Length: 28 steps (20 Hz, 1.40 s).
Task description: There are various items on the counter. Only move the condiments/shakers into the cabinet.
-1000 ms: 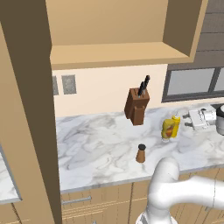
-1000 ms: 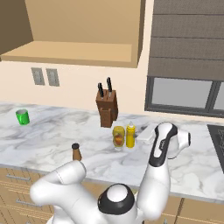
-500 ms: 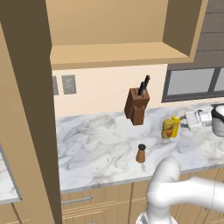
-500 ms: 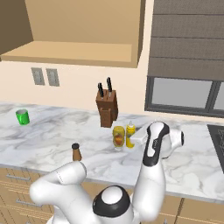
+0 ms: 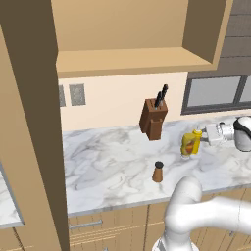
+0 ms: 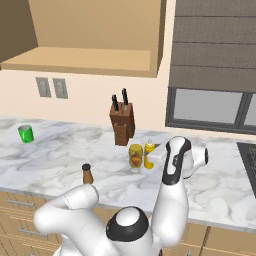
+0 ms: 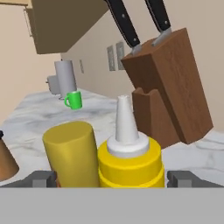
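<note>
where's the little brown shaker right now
The brown shaker stands alone near the marble counter's front edge, in front of the knife block and left of the yellow jar and squeeze bottle in the left base view.

Knife block [image 7: 168, 94] matt brown wood, handles glossy black. Squeeze bottle [image 7: 130, 164] smooth yellow plastic (white nozzle). Counter [image 5: 112, 164] polished grey-veined marble. Cabinet [image 5: 132, 59] tan wood.

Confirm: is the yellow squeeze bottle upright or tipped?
Upright: the squeeze bottle stands on the counter, white nozzle pointing up, beside the jar.
</note>
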Available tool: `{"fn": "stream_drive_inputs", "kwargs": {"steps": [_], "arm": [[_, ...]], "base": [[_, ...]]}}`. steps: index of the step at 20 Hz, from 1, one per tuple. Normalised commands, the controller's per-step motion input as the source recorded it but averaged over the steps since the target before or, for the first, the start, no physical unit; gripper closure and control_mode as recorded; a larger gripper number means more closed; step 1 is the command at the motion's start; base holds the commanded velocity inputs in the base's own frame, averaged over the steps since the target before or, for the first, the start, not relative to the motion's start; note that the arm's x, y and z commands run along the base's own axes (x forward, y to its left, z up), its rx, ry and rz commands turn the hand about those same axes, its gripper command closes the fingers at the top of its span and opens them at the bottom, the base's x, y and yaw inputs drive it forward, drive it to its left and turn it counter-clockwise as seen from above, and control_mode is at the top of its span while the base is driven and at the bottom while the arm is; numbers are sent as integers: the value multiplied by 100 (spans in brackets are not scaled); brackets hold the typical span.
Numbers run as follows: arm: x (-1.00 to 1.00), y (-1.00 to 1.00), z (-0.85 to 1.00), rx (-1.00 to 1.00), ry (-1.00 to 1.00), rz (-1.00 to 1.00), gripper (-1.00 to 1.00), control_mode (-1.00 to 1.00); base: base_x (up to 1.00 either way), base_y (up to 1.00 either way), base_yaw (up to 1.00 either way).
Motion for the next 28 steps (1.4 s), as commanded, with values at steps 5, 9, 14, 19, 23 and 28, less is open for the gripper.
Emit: {"fn": "stream_drive_inputs", "kwargs": {"steps": [5,9,14,19,23,28], "arm": [[2,16,0,0,6,0,-100,-100],[7,22,0,0,8,0,-100,-100],[0,12,0,0,7,0,100,-100],[-5,-7,35,0,0,0,100,-100],[6,-21,71,0,0,-5,100,-100],[-36,-9,94,0,-2,-9,100,-100]], "base": [[0,0,0],[0,0,0],[0,0,0],[0,0,0],[0,0,0],[0,0,0]]}}
